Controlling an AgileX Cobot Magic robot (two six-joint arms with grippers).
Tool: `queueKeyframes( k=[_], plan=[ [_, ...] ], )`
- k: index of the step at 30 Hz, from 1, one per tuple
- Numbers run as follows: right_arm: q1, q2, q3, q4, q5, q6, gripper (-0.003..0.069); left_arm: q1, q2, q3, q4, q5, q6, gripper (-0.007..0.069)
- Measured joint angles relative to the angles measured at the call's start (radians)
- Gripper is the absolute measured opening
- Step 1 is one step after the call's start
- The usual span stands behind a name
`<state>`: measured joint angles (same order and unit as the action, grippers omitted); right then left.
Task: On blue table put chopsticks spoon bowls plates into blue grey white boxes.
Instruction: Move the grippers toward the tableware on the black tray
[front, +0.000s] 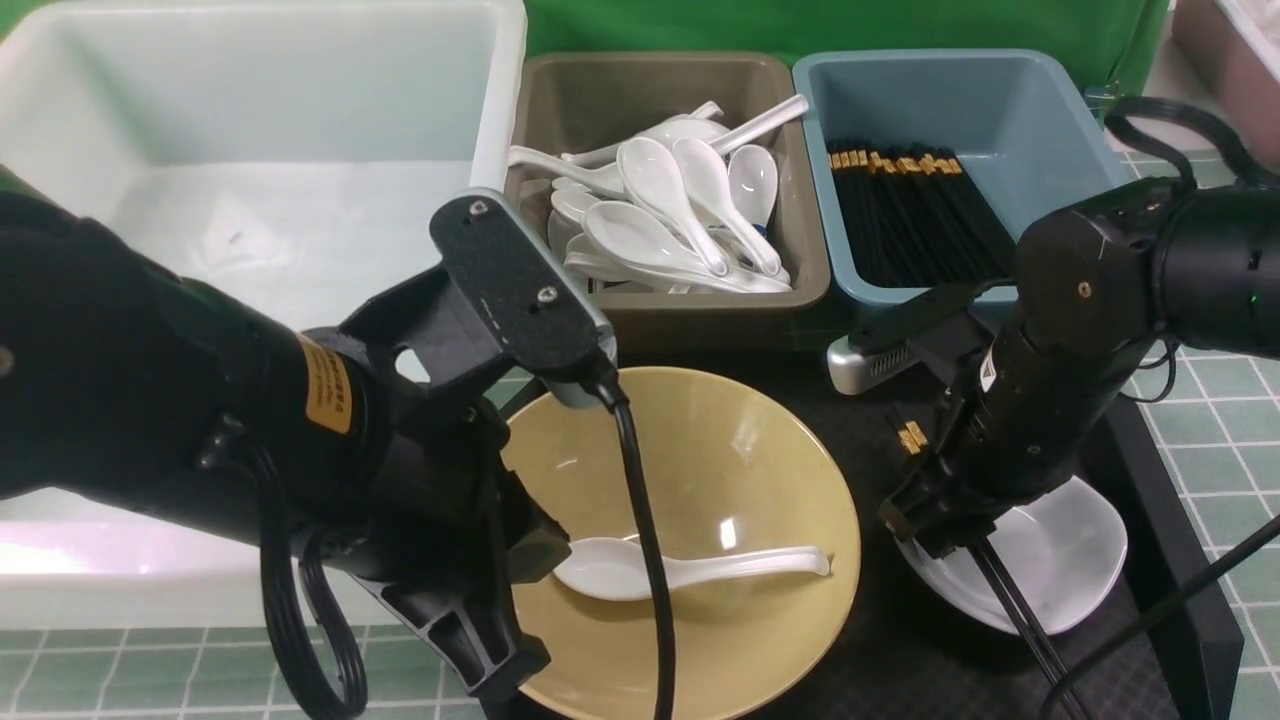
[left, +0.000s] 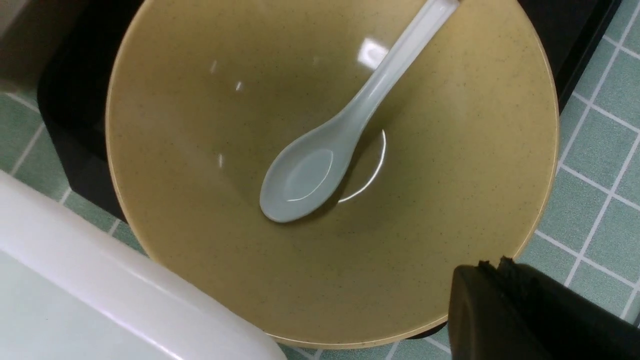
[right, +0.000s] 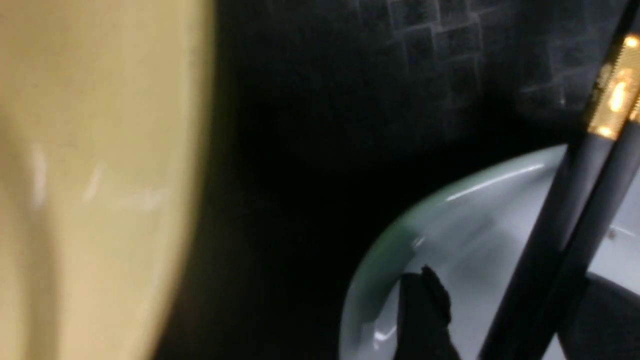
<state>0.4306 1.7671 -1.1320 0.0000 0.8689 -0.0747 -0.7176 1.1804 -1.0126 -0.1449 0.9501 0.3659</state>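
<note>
Right pincer (front: 935, 525) is standing released, straddling chopsticks (right: 570, 225) on the white dish (front: 1080, 560). The front and left wrist views are showing the left pincer (left: 495, 267) clenched.

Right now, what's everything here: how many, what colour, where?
white box: one, white, back left
grey box: one, grey-brown, back middle
blue box: one, blue, back right
spoons: pile, white, in grey box
chopsticks: stack, black, in blue box
tray: one, black, front
bowl: one, yellow, on tray
spoon: one, white, in bowl
dish: one, white, on tray
loose pair: two chopsticks, black, across dish
table: one, green tiles, underneath
left arm: one, black, over bowl; fingers shut
right arm: one, black, over dish; fingers open
</note>
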Motion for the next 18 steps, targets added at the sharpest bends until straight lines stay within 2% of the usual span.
queueKeyframes(
  k=[4, 8, 15, 18],
  plan=[
    [0.0, 0.001, -0.001, 0.0, -0.005, 0.003, 0.0299, 0.0, 0.0, 0.0, 0.007, -0.005, 0.0, 0.0001],
    [0.0, 0.001, -0.001, 0.0, -0.005, 0.007, 0.0169, 0.0, 0.0, 0.0, 0.007, -0.019, -0.007, 0.0001],
    [0.0, -0.032, -0.029, 0.0, 0.04, 0.007, 0.0169, 0.0, 0.0, 0.0, -0.007, -0.091, -0.021, 0.0001],
    [0.0, -0.102, -0.094, -0.013, 0.052, -0.01, 0.0169, 0.0, 0.0, 0.0, -0.038, -0.192, -0.048, 0.0001]
  ],
)
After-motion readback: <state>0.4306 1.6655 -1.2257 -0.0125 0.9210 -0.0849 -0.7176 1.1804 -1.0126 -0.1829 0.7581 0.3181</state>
